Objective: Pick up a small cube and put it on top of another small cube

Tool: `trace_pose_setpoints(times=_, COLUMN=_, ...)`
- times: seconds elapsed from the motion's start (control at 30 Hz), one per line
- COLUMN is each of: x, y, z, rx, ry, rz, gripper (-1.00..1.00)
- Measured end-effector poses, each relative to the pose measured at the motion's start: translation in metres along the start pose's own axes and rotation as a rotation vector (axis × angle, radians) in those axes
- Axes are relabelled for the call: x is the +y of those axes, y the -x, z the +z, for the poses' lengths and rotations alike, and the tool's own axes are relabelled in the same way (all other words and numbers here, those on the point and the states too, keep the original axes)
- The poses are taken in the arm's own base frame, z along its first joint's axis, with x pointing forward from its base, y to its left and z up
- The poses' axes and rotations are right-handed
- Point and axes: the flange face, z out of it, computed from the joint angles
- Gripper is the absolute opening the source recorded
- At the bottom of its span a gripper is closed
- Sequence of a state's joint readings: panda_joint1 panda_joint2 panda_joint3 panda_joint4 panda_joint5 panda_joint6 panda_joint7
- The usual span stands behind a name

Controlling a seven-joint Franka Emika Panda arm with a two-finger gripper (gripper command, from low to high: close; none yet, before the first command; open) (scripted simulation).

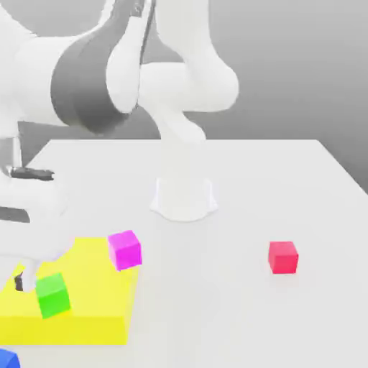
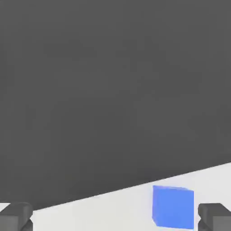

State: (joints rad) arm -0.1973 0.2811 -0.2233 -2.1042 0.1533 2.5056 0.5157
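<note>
Pincer [image 2: 115,217]: in the hand view I see its two dark fingertips [image 2: 16,216] set wide apart with nothing between them. The small cube [image 2: 173,206], bright blue, rests on the pale surface [image 2: 99,212] close to one fingertip but not touching it, well off the midline of the jaws. The surface edge runs slantwise across this view, so I judge the hand to be tilted and looking outward past the surface toward a dark grey backdrop.

Exterior view: the white arm [image 1: 180,79] rises from its base [image 1: 184,198] near the middle of the surface, and its hand [image 1: 29,215] hangs low at the exterior view's left edge, above a flat yellow block [image 1: 93,302]. A green cube [image 1: 52,295] sits on that block, just beside the hand. A magenta cube [image 1: 125,249] stands at the block's far corner. A red cube [image 1: 283,256] lies well apart, toward the exterior view's right. A sliver of the small cube shows at the near corner of the surface on the exterior view's left, in front of the yellow block.

Step in hand, as I judge it: the approach, with no grasp yet made. My next move calls for levelling the hand, centring the open jaws over the small cube, then descending. The green cube beside the hand is the likeliest thing to be knocked.
</note>
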Motion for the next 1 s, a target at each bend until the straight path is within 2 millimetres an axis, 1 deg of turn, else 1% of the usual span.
trace_pose_setpoints(times=0.17, x=0.044, y=-0.017, z=0.087, rx=-0.072, ry=0.087, rz=0.039, gripper=0.00)
trace_pose_setpoints(times=0.2, x=0.050, y=-0.018, z=0.103, rx=-0.079, ry=0.096, rz=0.043, gripper=0.00)
trace_pose_setpoints(times=0.3, x=0.058, y=-0.015, z=0.152, rx=-0.085, ry=0.103, rz=0.046, gripper=0.00)
trace_pose_setpoints(times=0.33, x=0.060, y=-0.014, z=0.163, rx=-0.086, ry=0.104, rz=0.047, gripper=-1.00)
trace_pose_setpoints(times=0.5, x=0.060, y=-0.014, z=0.163, rx=-0.087, ry=0.103, rz=0.047, gripper=-1.00)
trace_pose_setpoints(times=0.53, x=0.061, y=-0.013, z=0.168, rx=-0.088, ry=0.103, rz=0.047, gripper=-1.00)
trace_pose_setpoints(times=0.57, x=0.060, y=-0.014, z=0.163, rx=-0.087, ry=0.104, rz=0.047, gripper=-1.00)
trace_pose_setpoints(times=0.6, x=0.059, y=-0.015, z=0.152, rx=-0.087, ry=0.103, rz=0.047, gripper=-1.00)
trace_pose_setpoints(times=0.7, x=0.055, y=-0.017, z=0.111, rx=-0.088, ry=0.102, rz=0.051, gripper=-1.00)
trace_pose_setpoints(times=0.8, x=0.056, y=0.001, z=0.079, rx=-0.093, ry=0.096, rz=0.093, gripper=-1.00)
trace_pose_setpoints(times=1.0, x=0.063, y=0.049, z=0.028, rx=-0.102, ry=0.088, rz=0.188, gripper=-1.00)
